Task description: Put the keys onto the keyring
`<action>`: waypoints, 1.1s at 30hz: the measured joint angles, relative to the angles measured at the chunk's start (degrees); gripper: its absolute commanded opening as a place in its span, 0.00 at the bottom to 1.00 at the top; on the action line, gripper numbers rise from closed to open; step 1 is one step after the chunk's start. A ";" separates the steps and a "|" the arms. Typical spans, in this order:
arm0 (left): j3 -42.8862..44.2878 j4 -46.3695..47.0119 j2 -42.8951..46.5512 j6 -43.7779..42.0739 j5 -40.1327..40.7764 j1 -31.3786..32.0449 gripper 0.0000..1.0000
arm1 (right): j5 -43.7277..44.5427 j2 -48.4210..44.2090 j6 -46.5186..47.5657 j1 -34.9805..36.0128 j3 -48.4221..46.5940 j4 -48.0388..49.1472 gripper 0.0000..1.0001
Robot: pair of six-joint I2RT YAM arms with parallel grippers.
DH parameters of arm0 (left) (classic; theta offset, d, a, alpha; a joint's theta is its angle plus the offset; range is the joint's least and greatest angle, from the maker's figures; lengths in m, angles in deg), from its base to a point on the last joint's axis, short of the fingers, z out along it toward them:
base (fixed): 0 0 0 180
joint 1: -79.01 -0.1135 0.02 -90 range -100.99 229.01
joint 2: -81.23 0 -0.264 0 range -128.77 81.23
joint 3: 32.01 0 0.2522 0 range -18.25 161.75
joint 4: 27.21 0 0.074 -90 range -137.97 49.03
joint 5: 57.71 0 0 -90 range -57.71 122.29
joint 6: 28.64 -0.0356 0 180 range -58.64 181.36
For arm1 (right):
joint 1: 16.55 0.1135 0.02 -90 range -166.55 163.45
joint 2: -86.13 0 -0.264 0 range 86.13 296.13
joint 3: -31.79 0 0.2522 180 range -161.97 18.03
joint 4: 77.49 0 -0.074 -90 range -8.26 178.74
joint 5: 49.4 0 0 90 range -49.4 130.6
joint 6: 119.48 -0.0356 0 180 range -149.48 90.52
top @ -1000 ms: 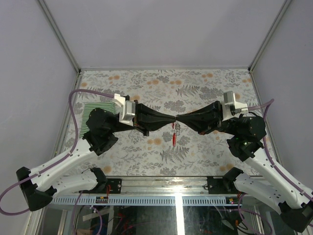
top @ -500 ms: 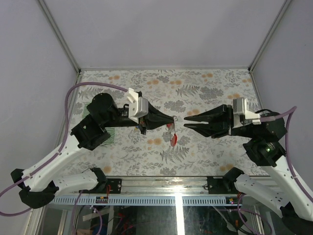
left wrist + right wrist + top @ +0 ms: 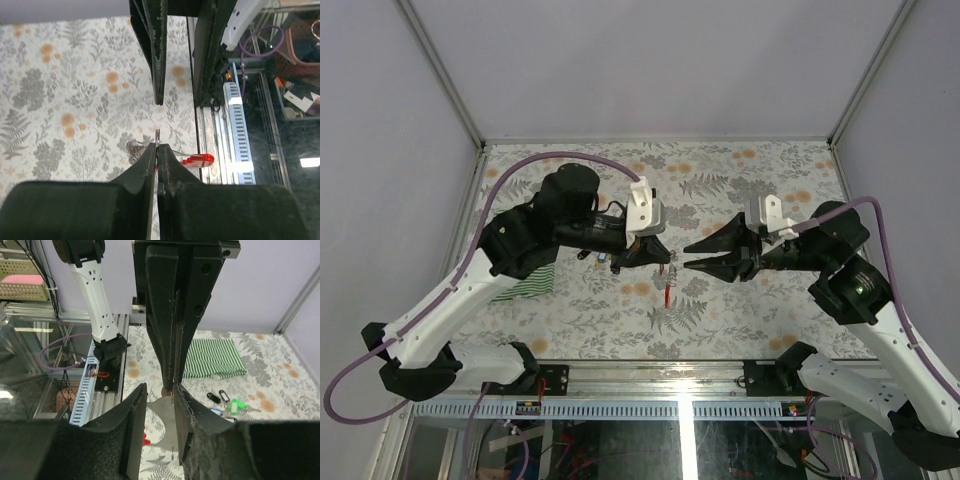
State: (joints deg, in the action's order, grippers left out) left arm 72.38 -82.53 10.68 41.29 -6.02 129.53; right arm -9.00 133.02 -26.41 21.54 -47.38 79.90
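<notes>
Since a second ago, the right hand (image 3: pixel 685 256) has been drawn back from a tip-to-tip meeting and its jaws have been parted, while the left hand (image 3: pixel 666 262) has been swung round at the wrist and is kept clenched on the keyring (image 3: pixel 669 271), from which a red tag (image 3: pixel 667 292) is hung above the surface (image 3: pixel 750 170). From the left wrist, the keyring is seen edge-on, pinched only by the very fingertips (image 3: pixel 149 152), with the red tag dangling below it; the released right hand is seen just beyond, apart from the ring. So slight a pinch is judged easy to lose: if the ring is nudged by the incoming fingers, or twisted by the swinging weight, it could be rotated out of line or dropped. From the right wrist, the left hand is framed upright between the parted fingers, and the loose keys (image 3: pixel 227 405), tagged green, black and blue, are found lying on the surface near the striped cloth (image 3: pixel 212 357), well apart from both hands. Nothing is held by the right hand, so a key is yet to be fetched; being tiny and flat, it could be missed or skidded aside, and threading could be spoiled if the ring's split is not presented squarely.
</notes>
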 measured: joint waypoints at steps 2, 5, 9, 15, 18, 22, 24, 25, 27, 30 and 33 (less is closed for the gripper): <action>2.03 -3.96 -1.29 -0.98 0.50 0.00 0.00 | 0.02 0.66 0.37 0.00 0.04 -1.03 0.35; 5.84 -9.46 -3.45 -2.29 1.75 0.00 0.00 | 0.02 0.74 0.44 0.00 0.79 -1.18 0.36; 12.22 -16.96 -7.06 -3.61 4.48 0.02 0.00 | 0.04 0.63 0.26 0.00 2.86 -0.70 0.36; 20.85 -28.13 -12.46 -4.37 10.38 0.20 0.00 | 0.68 0.61 -0.59 0.00 7.26 1.64 0.37; 21.64 -31.58 -13.77 -4.39 13.46 0.81 0.00 | 0.92 0.57 -1.11 0.00 8.72 2.99 0.37; 21.64 -35.15 -14.93 -4.39 15.52 1.57 0.00 | 1.05 0.28 -2.47 0.00 11.10 6.10 0.38; 21.64 -35.89 -15.28 -4.39 15.80 1.88 0.00 | 1.03 0.24 -3.69 0.00 12.57 8.41 0.39; 21.64 -36.00 -15.43 -4.39 15.82 2.03 0.00 | 1.01 0.26 -4.33 0.00 13.29 9.73 0.39; 21.64 -36.02 -15.54 -4.39 15.78 2.34 0.00 | 1.01 0.31 -5.73 0.00 14.71 12.31 0.41; 21.64 -35.78 -15.47 -4.39 15.47 2.40 0.00 | 0.94 0.81 -7.87 0.00 16.17 16.09 0.42; 21.62 -35.01 -15.19 -4.39 15.08 2.47 0.00 | 0.81 1.60 -10.47 0.00 17.57 20.83 0.42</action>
State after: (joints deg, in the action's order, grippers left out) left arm 94.00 -117.55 -4.51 36.90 9.06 132.00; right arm -8.19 134.62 -36.88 21.54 -29.81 100.73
